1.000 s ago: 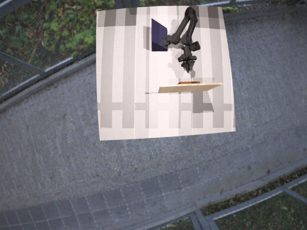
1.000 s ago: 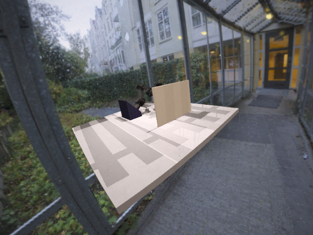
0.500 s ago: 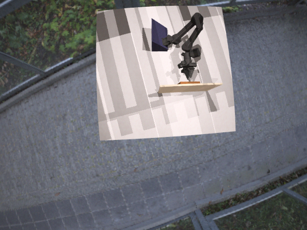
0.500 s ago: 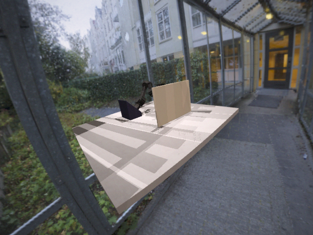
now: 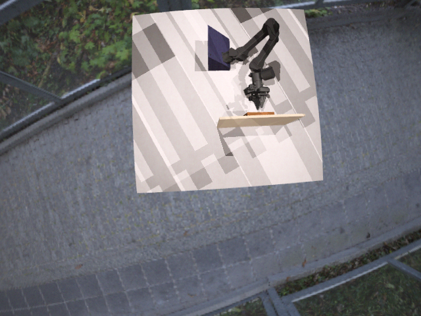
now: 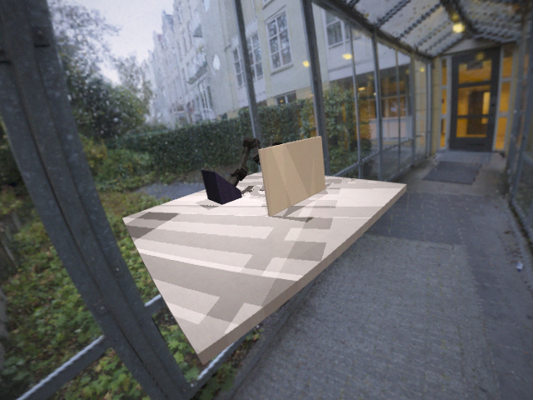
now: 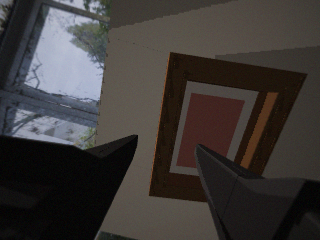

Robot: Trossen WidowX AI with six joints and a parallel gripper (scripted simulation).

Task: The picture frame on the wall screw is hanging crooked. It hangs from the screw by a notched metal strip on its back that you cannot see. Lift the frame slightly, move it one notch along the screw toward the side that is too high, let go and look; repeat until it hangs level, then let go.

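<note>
The picture frame point(image 7: 167, 125), brown wood with a white mat and a red picture, hangs on the beige wall panel point(image 7: 130, 100) point(image 5: 237, 121) point(image 6: 292, 176). In the overhead view only its thin orange top edge point(image 5: 260, 113) shows against the panel. My gripper point(image 7: 166, 144) point(image 5: 258, 105) is open and empty. It sits a short way in front of the frame, pointing at its lower left part, with no finger touching it. The wrist view is rolled, so the frame looks slanted there. The screw and the notched strip are hidden. In the side view the panel hides the frame and gripper.
A dark purple wedge-shaped block point(image 5: 217, 49) point(image 6: 217, 187) stands by the arm's base at the back of the patterned table point(image 5: 170, 135) point(image 6: 215, 258). The arm point(image 5: 262, 44) point(image 6: 245, 161) reaches from there toward the panel.
</note>
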